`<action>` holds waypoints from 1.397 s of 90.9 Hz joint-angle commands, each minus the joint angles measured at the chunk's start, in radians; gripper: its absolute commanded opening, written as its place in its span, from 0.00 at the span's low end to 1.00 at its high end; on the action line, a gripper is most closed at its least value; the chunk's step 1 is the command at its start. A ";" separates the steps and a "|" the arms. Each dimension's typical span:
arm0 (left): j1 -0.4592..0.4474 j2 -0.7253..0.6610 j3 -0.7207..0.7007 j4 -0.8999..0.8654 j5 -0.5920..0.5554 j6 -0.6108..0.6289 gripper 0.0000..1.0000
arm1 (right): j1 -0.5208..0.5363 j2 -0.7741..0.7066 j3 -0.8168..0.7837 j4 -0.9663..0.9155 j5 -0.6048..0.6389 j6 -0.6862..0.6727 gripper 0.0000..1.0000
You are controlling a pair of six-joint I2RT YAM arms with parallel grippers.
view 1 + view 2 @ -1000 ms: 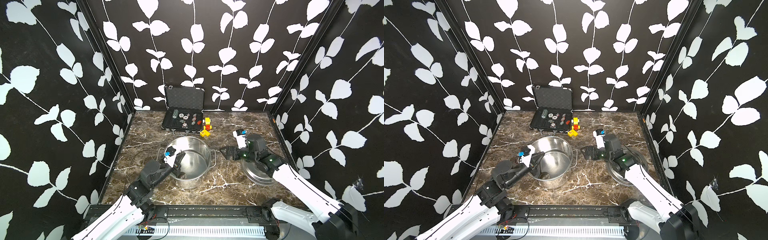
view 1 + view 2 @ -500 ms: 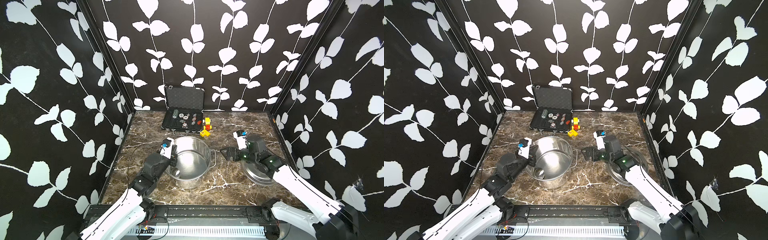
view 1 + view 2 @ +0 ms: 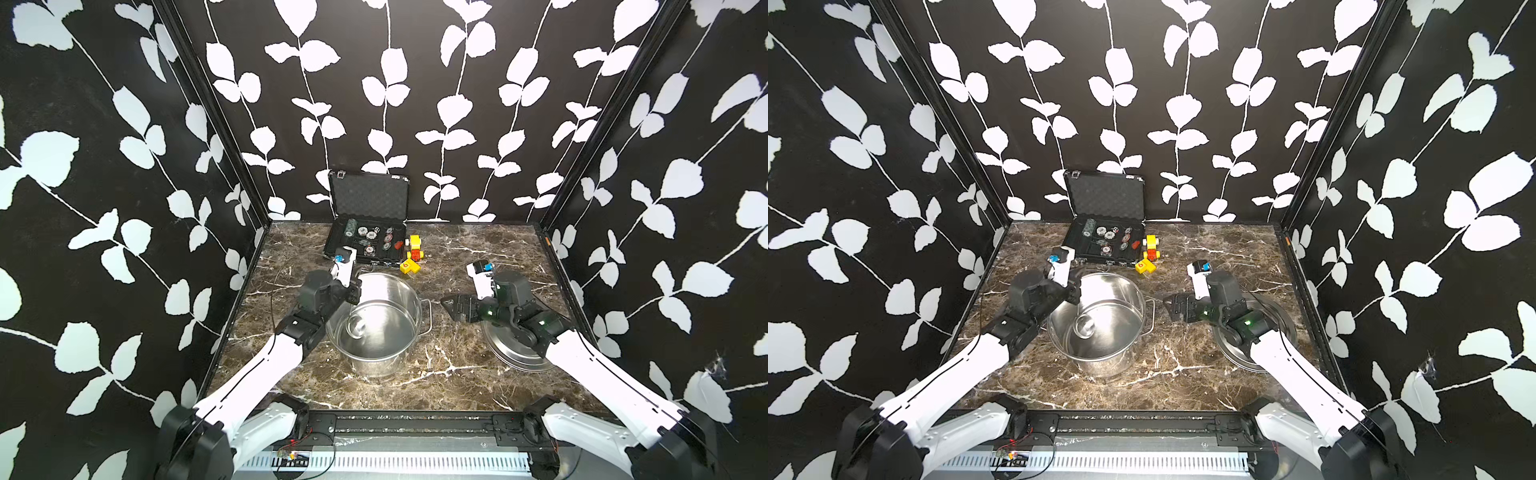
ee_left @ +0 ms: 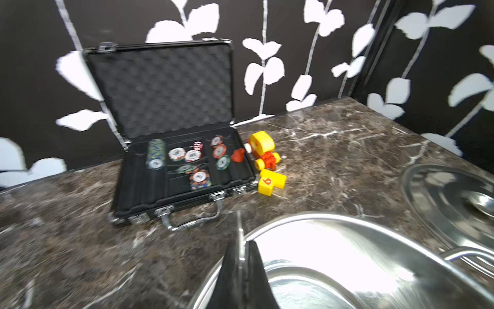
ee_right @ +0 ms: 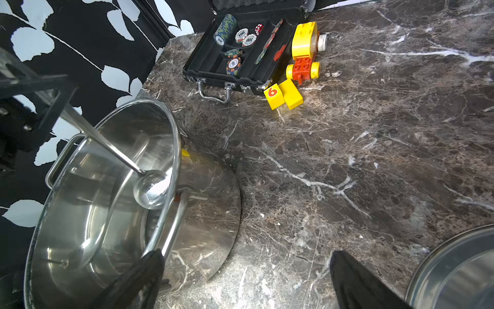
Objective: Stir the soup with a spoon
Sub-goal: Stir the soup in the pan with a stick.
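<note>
I have the left pincer point(image 3: 353, 291) clamped on the top of the spoon's handle, right over the pot's point(image 3: 374, 361) rim on the side facing the desk's left edge. The spoon point(image 5: 151, 190) slants down from there. Its round bowl sits low inside the pot, close to the wall that faces the left edge. The pot itself stands on the left half of the desk point(image 3: 457, 374), towards the front. I cannot tell whether there is any liquid in it; the steel is all glare.

The stirring looks under way to me. To do it well, I want slow circles led from the wrist, with the bowl low and just clear of the wall, so it doesn't scrape or shove the pot along. The handle is thin and slick, so I judge it could twist in the grip if the bowl catches.

The right pincer point(image 3: 451, 307) hangs with its jaws wide apart and nothing in them, between the pot and the lid point(image 3: 515, 353) lying near the right edge. I could use it to steady the pot's handle if the pot starts to creep.
</note>
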 commanded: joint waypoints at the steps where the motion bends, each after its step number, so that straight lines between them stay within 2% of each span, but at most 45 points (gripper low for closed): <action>1: 0.003 0.057 0.072 0.059 0.130 0.017 0.00 | 0.008 0.006 -0.001 0.013 0.003 -0.008 0.99; 13: -0.009 0.146 0.117 0.114 0.228 -0.024 0.00 | 0.008 0.011 0.005 0.012 -0.002 -0.010 0.99; 33: -0.125 0.221 0.156 0.164 0.242 0.028 0.00 | 0.008 0.005 0.011 0.005 0.002 -0.010 0.99; 59: -0.233 0.241 0.118 0.281 0.304 0.058 0.00 | 0.009 -0.006 0.007 -0.001 0.003 -0.010 0.99; 68: -0.295 0.231 0.092 0.294 0.322 0.096 0.00 | 0.009 -0.007 0.003 0.004 0.004 -0.008 0.99; 94: -0.372 0.118 0.003 0.232 0.344 0.145 0.00 | 0.010 -0.009 -0.007 0.010 0.001 -0.011 0.99; 109: -0.380 0.003 -0.084 0.168 0.289 0.155 0.00 | 0.010 -0.003 -0.012 0.023 -0.004 -0.008 0.99; 127: -0.380 -0.203 -0.178 0.059 0.204 0.151 0.00 | 0.011 0.011 -0.009 0.036 -0.016 -0.004 0.99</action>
